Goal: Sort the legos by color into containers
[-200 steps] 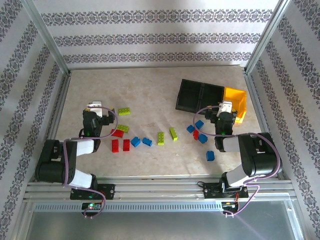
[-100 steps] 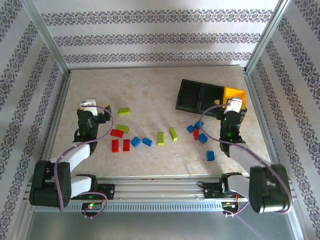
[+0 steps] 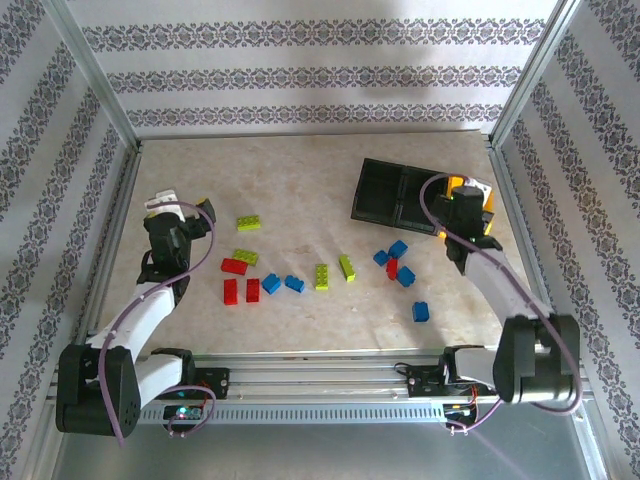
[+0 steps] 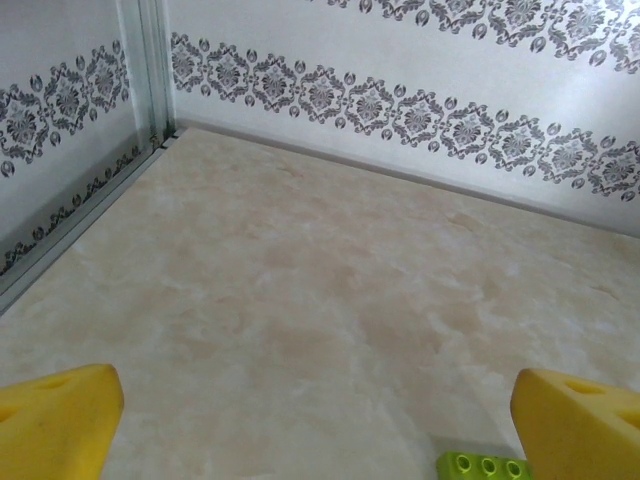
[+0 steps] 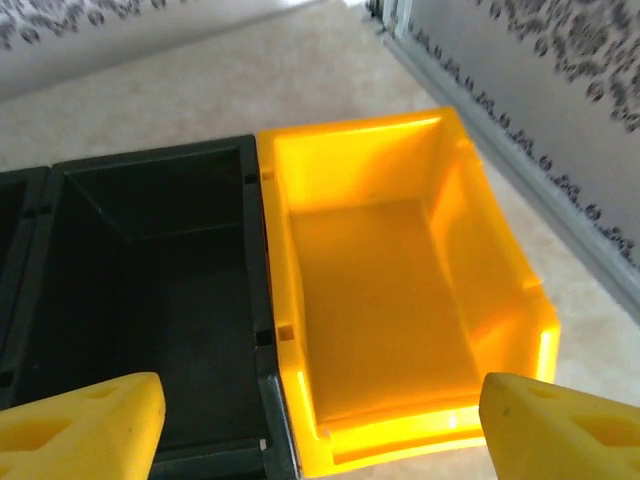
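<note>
Left gripper (image 3: 180,214): fingers spread wide with nothing between them, out over the left side of the table (image 3: 300,170).
Nearest lego, left: a lime brick (image 3: 248,222) lies just to this gripper's right, apart from it, flat on the table.
Left wrist view: a cut-off lime brick (image 4: 485,466) pokes in at the bottom edge, just beside the right-hand yellow fingertip (image 4: 580,425); I cannot tell whether they touch.
Right gripper (image 3: 466,200): fingers also spread, carrying nothing, right above the containers (image 3: 400,192) at the far right of the table.
Under the right gripper: the yellow bin (image 5: 480,235) sits squarely below, and the neighbouring black bin (image 5: 150,190) is joined to its left side.
Loose legos: they are scattered between the arms. There are red bricks (image 3: 235,266), a blue pair (image 3: 271,283), a lime pair (image 3: 322,276), a blue-and-red bunch (image 3: 392,268) near the bins and a lone blue brick (image 3: 421,311). All of them are well apart from the right gripper.
Hard to see, top view: the right arm covers most of the yellow bin, so only its edges peek out.
Hard to see, right wrist view: the far black bin (image 5: 12,230) is cut off at the left edge, and the wall beyond is blurred.
</note>
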Tool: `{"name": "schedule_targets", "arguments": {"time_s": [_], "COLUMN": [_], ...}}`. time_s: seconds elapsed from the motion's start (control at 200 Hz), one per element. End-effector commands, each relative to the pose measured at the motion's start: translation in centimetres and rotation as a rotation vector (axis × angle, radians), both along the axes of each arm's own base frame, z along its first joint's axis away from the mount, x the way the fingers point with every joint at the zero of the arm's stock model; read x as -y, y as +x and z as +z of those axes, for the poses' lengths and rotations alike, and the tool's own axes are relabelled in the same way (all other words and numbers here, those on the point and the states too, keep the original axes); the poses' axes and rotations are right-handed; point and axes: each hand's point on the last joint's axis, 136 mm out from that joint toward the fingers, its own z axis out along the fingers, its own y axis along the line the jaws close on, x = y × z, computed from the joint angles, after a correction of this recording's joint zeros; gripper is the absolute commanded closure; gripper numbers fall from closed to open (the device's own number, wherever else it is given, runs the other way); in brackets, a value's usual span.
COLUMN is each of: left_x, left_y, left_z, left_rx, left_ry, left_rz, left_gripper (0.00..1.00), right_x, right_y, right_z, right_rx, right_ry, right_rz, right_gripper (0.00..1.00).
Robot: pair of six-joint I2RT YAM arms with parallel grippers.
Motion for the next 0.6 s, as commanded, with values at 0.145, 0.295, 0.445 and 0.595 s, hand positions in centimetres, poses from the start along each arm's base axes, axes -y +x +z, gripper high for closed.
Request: {"name": "schedule_targets", "arguments": {"time_s": [0.145,0.295,0.445,0.595], "left_x": [0.1,0.1,0.0,-0.2], "left_y": [-0.1,-0.2,-0.2,-0.3], "left_z": [-1.3,-1.8,-1.7,-2.0], "left_rx": [-0.047,-0.061,-0.061,-0.070], "left_ry": [-0.069,-0.077,-0.074,-0.078], "left_rz": [0.012,0.019,0.019,0.033], "left_gripper": [0.00,0.00,0.00,0.00], "right_x": [0.9,0.4,-0.2,-0.1], "right_y": [2.3,4.2,5.5,6.2], "right_z": [-2.6,-4.0,-4.9,-6.4], "right_rx": [-0.139,-0.180,-0.194,-0.238], "right_ry": [0.149,0.215,0.231,0.241], "right_rz": [-0.039,0.013,0.054,0.059], "right_gripper": [0.23,0.28,0.29,0.41]}}
